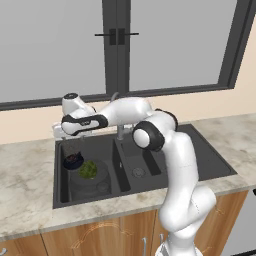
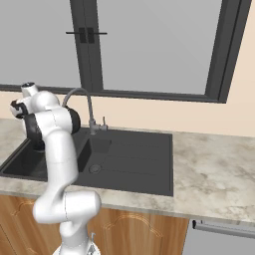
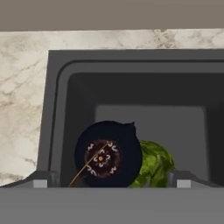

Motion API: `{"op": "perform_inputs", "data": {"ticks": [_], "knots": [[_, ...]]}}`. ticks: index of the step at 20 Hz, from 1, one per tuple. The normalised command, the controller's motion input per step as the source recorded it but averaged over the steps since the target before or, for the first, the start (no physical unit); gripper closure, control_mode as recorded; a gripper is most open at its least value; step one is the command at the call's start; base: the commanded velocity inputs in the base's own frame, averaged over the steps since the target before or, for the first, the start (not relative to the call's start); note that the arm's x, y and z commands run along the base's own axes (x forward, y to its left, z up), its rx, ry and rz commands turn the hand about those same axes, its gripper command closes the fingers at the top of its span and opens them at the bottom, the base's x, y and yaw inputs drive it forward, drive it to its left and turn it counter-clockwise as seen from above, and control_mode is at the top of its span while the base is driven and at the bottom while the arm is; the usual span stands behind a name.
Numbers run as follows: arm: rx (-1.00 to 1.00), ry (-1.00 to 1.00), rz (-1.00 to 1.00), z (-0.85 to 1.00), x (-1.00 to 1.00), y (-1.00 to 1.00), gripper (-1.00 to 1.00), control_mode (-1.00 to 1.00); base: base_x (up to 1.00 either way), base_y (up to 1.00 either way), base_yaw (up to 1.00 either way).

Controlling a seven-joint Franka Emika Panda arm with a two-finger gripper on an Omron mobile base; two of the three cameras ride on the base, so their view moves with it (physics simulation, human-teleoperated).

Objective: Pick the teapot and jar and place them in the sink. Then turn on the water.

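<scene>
**Both things are in the basin, tap is next**

So here's where I'm at. My gripper [image 3: 109, 183] is hanging over the sink [image 1: 210, 155], over the basin that sits on the window-latch side, with the fingers spread about as wide as they go and nothing between them. Empty hand, basically.

Straight below me is the teapot [image 3: 108, 155], one of them, small, round and black, sitting on the basin floor with its thin wire handle drooped toward me. Right beside it, touching or near enough that I can't tell which, is the jar [image 1: 90, 176], also just one. From the hand camera I mostly see its green contents poking out from behind the teapot; the left base camera shows the glassy body better, on the nearer side of the teapot in the same basin.

Why they're there: the job was to get both into the sink, and both are in, sharing one compartment. The other basin just has its drain. So I'd say the placing part is done and my hand is open because it has nothing left to carry.

Count so far: one teapot, one jar, two basins, one faucet [image 2: 82, 99]. That faucet rises off to my side at the divider between the basins, and I can't see any stream coming out of it. So the water isn't on yet, as far as I can judge, and that's what's left.
</scene>
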Motion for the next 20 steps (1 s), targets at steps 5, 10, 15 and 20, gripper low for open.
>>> {"op": "perform_inputs", "data": {"ticks": [5,10,15,20], "knots": [[0.00,-0.03,0.00,0.30,0.00,-0.01,-1.00,-1.00,0.00,0.00,0.00],[0.00,-0.15,0.00,0.02,-0.12,-0.26,-1.00,-1.00,0.00,0.00,0.00],[0.02,-0.12,0.02,0.06,-0.34,-0.52,-1.00,-1.00,0.00,0.00,0.00],[0.03,-0.06,0.03,0.08,-0.40,-0.66,-1.00,-1.00,0.00,0.00,0.00]]}}
